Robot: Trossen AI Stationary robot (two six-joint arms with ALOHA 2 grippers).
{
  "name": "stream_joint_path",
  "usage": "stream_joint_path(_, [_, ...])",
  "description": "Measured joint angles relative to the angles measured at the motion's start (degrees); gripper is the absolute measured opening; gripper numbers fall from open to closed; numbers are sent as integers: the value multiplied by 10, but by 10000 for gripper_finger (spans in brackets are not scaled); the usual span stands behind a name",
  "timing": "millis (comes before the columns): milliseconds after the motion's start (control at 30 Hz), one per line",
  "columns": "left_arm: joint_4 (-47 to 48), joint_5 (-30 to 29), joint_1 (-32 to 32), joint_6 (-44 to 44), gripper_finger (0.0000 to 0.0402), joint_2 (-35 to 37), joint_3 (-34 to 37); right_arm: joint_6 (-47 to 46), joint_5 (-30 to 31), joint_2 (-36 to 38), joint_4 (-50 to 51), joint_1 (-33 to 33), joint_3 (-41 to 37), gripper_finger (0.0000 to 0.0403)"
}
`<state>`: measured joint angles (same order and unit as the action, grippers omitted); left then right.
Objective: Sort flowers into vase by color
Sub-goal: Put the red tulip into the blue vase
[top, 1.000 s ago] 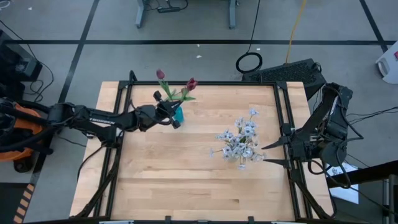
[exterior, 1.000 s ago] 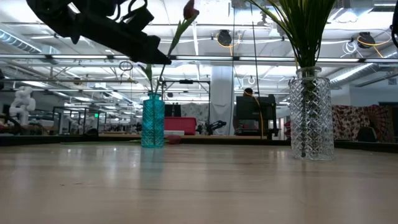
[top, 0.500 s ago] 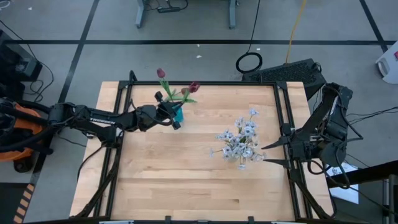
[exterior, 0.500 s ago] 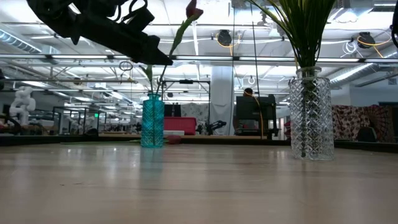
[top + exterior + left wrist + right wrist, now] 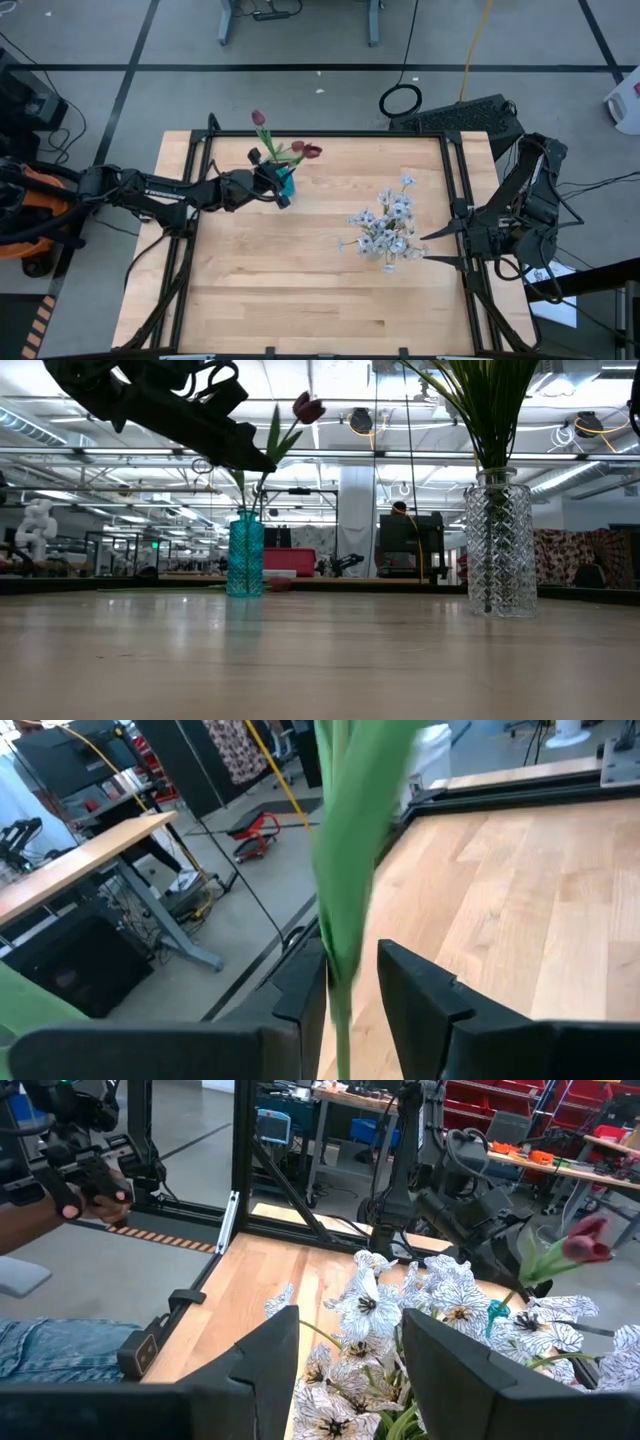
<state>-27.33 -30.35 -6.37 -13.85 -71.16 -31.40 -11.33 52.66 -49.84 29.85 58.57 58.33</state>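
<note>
The left gripper [image 5: 272, 182] stands over the teal vase [image 5: 287, 183] near the far edge of the bench [image 5: 300, 290], toward its left corner. Its fingers [image 5: 300, 988] stand slightly apart around a green stem [image 5: 340, 890]; the gap looks wider than the stem, so I judge this a release rather than a firm grip. That stem belongs to a dark red flower [image 5: 308, 407] which leans out of the vase toward the right side; a second red bud [image 5: 258, 118] rises beyond the far edge. The placement fits the sorting: red stems go in the teal vase.

The white flowers [image 5: 385, 232] fill a clear glass vase [image 5: 499, 543] near the right edge. The right gripper [image 5: 432, 247] waits just beside them, fingers [image 5: 262, 1355] apart and empty.

Whether the stem foot has reached the vase bottom cannot be told. The low view cuts off the white blossoms. A person's hand [image 5: 90, 1200] shows beyond the bench.
</note>
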Motion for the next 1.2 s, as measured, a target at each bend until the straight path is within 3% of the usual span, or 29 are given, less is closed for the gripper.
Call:
stream_joint_path(500, [42, -7, 4, 30, 104, 11, 0, -30, 0, 0, 18, 0, 0, 169])
stream_joint_path(933, [180, -18, 54, 96, 226, 109, 0, -30, 1, 0, 22, 0, 0, 169])
stream_joint_path(1200, [268, -48, 114, 145, 238, 177, 0, -30, 15, 0, 21, 0, 0, 169])
